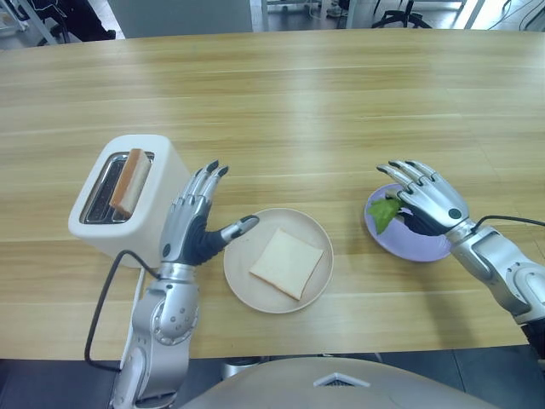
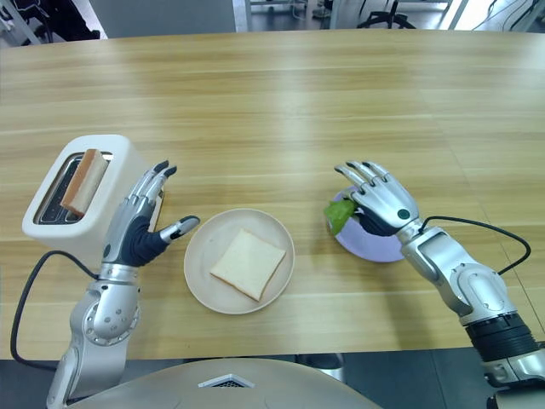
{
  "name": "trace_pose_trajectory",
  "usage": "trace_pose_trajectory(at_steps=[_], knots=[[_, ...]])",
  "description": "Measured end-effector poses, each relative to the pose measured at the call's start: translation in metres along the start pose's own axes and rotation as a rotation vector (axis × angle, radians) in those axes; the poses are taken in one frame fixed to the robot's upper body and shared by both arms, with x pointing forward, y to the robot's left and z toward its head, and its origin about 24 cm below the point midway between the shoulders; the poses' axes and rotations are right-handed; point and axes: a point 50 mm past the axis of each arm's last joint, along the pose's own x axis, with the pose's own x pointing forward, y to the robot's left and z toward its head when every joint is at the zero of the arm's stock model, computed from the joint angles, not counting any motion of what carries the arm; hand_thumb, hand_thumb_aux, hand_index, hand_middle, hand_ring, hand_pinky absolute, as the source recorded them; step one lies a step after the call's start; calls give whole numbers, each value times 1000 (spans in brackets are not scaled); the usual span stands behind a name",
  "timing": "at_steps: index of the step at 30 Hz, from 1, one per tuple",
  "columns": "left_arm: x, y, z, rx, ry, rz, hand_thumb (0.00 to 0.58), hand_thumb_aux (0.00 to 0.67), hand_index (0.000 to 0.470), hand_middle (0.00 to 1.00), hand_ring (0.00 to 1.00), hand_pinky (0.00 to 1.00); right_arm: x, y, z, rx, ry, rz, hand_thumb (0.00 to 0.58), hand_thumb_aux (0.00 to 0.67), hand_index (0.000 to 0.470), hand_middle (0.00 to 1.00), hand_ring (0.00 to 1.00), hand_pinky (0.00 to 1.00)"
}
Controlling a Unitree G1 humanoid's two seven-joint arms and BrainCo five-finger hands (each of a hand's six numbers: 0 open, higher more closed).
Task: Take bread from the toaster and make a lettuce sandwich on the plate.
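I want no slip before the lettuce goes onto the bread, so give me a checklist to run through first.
1. Bread slice flat on beige plate: ok.
2. Right hand closed on lettuce: ok.
3. Lettuce lifted off purple plate: ok.
4. Left hand open, off the bread slice: ok.
5. Second slice out of the toaster: not ok, it stands in the slot.

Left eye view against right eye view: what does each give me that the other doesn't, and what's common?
Left eye view alone: more bare table left of the toaster. Right eye view alone: the right arm's black lower section and its cable's loop. Both: one bread slice standing in the toaster, another slice on the beige plate, the open left hand between toaster and plate, the right hand gripping lettuce over the purple plate.
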Motion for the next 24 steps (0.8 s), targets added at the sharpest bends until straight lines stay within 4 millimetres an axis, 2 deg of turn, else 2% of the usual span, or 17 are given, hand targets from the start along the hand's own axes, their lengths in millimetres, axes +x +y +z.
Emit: trace_pose_trajectory(at_steps=[5,9,11,15,17,21,24], knots=[[-17,-22,-20,-242,123,-38,0,0,0,0,0,0,19,-8,35,114,-105,-57,580,670,460,0,0,0],[-33,-42,-15,-479,145,-124,0,0,0,0,0,0,37,-8,69,198,-222,-60,580,670,460,0,0,0],[-38,-44,-12,-555,132,-145,0,0,0,0,0,0,42,-6,86,225,-285,-45,580,670,460,0,0,0],[-45,-36,-13,-584,98,-126,0,0,0,0,0,0,55,2,117,238,-418,7,580,670,460,0,0,0],[-44,-24,-8,-546,40,-75,0,0,0,0,0,0,59,11,127,224,-464,53,580,670,460,0,0,0],[-39,-3,9,-470,-96,11,0,0,0,0,0,0,64,28,135,187,-507,139,580,670,460,0,0,0],[-39,-2,10,-444,-109,17,0,0,0,0,0,0,67,35,134,132,-516,178,580,670,460,0,0,0]])
